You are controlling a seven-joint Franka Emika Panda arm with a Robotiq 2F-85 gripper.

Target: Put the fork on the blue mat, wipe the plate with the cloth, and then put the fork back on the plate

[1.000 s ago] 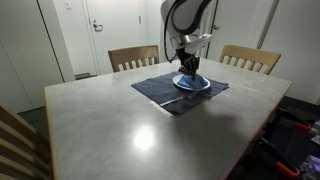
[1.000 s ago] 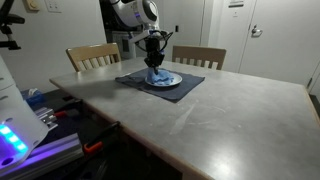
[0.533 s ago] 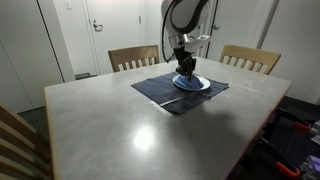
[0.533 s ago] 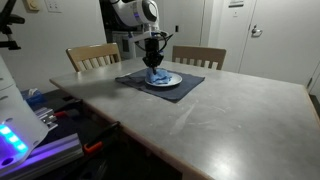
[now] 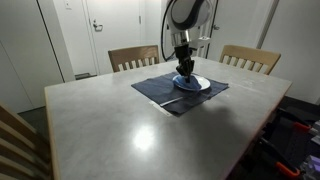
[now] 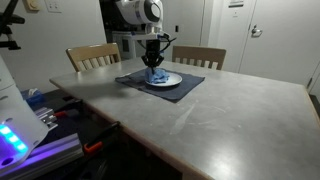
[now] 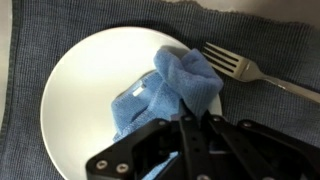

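The round white plate (image 7: 90, 80) lies on the dark blue mat (image 7: 270, 40). A bunched bright-blue cloth (image 7: 175, 90) rests on the plate, and my gripper (image 7: 193, 117) is shut on its near folds. The silver fork (image 7: 235, 68) lies on the mat just beside the plate, with its tines beside the cloth. In both exterior views the gripper (image 5: 185, 68) (image 6: 155, 62) points down over the plate (image 5: 200, 84) (image 6: 170, 79), with the cloth (image 5: 186, 79) under it. The mat (image 5: 160, 95) sits at the table's far side.
Two wooden chairs (image 5: 133, 57) (image 5: 250, 58) stand behind the grey table (image 5: 120, 130). Bare tabletop stretches in front of the mat (image 6: 190, 110). A lit device (image 6: 15, 135) sits off the table's edge.
The gripper has shifted a little across the plate, dragging the cloth with it. The fork and plate have not moved.
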